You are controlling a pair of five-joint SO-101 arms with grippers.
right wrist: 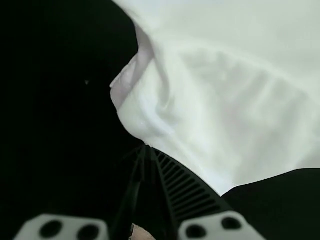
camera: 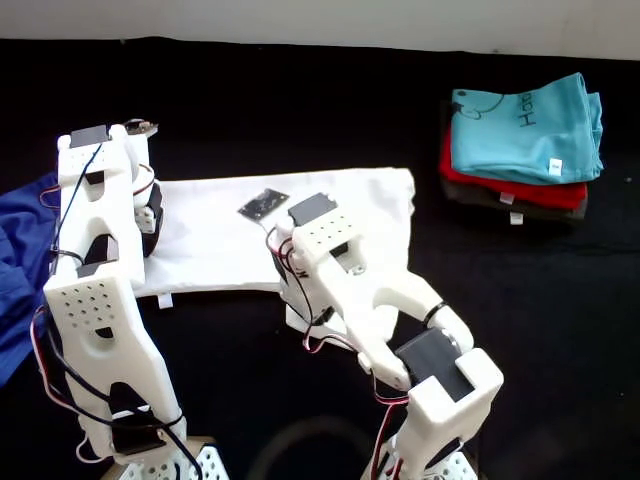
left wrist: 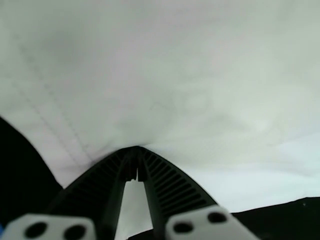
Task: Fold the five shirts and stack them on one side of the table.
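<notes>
- The step in hand looks like the fold of the fourth shirt: the white shirt (camera: 220, 235) lies mid-table as a long flat strip, running left to right.
- Three folded shirts are stacked at the far right of the table (camera: 300, 100). A teal shirt (camera: 525, 125) is on top, a red shirt (camera: 500, 183) under it and a dark shirt (camera: 470, 195) at the bottom.
- A blue shirt (camera: 20, 250) lies loose at the left edge, not yet folded.
- The left gripper (left wrist: 135, 152) is at the strip's left end, its jaws drawn in to a narrow point that seems to pinch the white cloth, with creases running to the tip.
- The right gripper (right wrist: 145, 150) is at the strip's near edge, about midway along. Its jaws are likewise pinched together on a bunched hem that rises off the black surface.
- The next move probably calls for the right gripper to open and let go of the cloth, while the left arm stays still.
- A slack pinch could let the cloth slip, and then the strip would need smoothing before it goes onto the stack on the right.
</notes>
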